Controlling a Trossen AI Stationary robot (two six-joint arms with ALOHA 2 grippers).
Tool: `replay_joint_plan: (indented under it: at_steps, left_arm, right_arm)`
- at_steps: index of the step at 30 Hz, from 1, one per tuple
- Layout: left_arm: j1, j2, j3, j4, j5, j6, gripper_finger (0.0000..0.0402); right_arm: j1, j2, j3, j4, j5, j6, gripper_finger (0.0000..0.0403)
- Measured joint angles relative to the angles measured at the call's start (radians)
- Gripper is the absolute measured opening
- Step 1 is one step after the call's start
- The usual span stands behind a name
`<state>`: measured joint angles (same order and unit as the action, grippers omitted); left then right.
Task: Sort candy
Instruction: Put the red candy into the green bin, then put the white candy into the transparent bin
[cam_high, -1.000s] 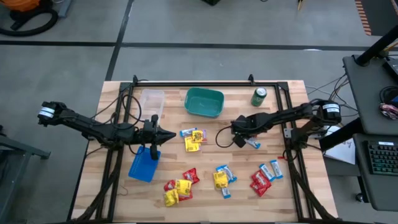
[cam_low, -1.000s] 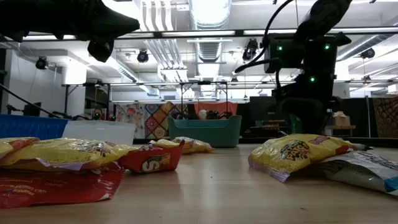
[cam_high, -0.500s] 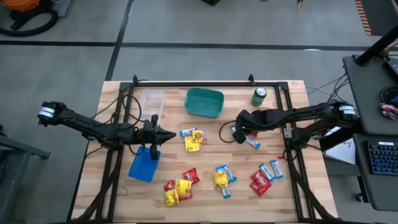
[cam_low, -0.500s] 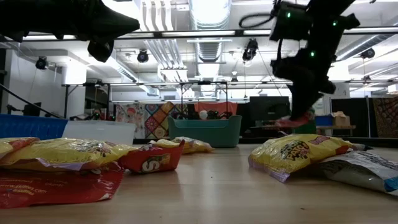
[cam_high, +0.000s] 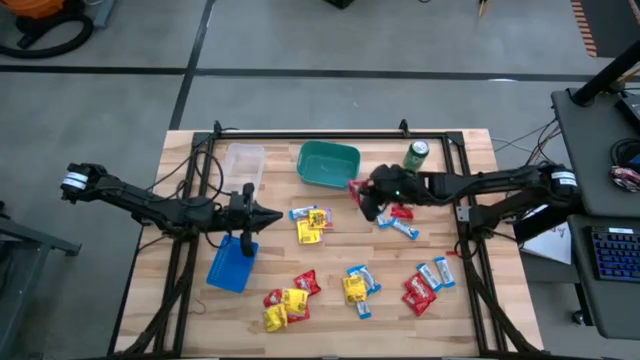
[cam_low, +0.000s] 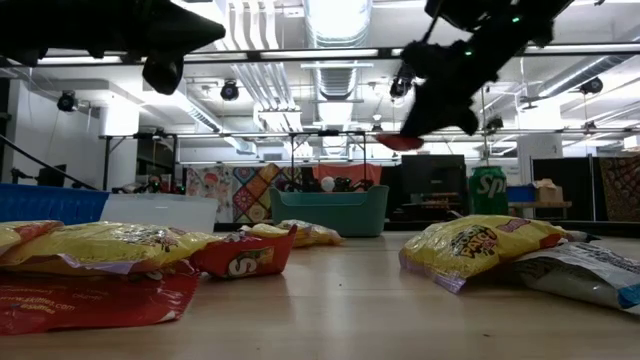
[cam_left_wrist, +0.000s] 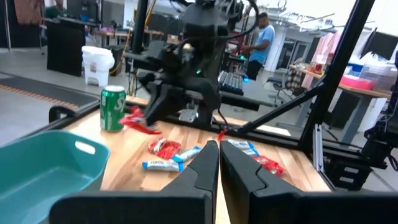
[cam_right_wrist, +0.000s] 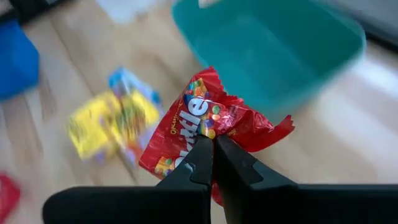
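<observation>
The right gripper (cam_right_wrist: 213, 144), clenched on one edge of a red candy packet (cam_right_wrist: 205, 127), holds it in the air beside the teal bin (cam_high: 327, 165); the packet looks light, crinkly and limp, so an edge pinch seems to suit it.

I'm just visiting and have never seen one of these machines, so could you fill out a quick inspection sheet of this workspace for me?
Surface: wooden table.
Job's things: red, yellow and blue-and-white candy scattered; one red packet lifted beside the green bin.
Clutter: green can, blue tray, clear container.
Grippers: right gripper shut on the red packet; left gripper shut, empty, above the blue tray.
Cables: black, along the table's frame.
Surroundings: workshop, a person standing.
</observation>
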<state>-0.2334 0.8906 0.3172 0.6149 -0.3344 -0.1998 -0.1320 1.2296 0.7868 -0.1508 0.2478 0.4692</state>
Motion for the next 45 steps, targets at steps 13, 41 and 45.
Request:
replay_joint_plan:
  at_steps: [13,41,45]
  left_arm:
    - [0.000,0.000,0.000,0.031,0.000,0.007,0.0000]
    - [0.000,0.074,0.000,0.050,0.002,-0.001,0.0000]
    - [0.000,0.151,0.000,0.102,0.002,-0.001,0.0000]
  right_arm:
    - [-0.181,0.271,0.128,0.257,0.001,-0.090,0.0009]
    - [-0.142,0.289,0.289,0.001,0.007,-0.254,0.0192]
    - [-0.092,0.225,0.289,-0.097,0.007,-0.291,0.0195]
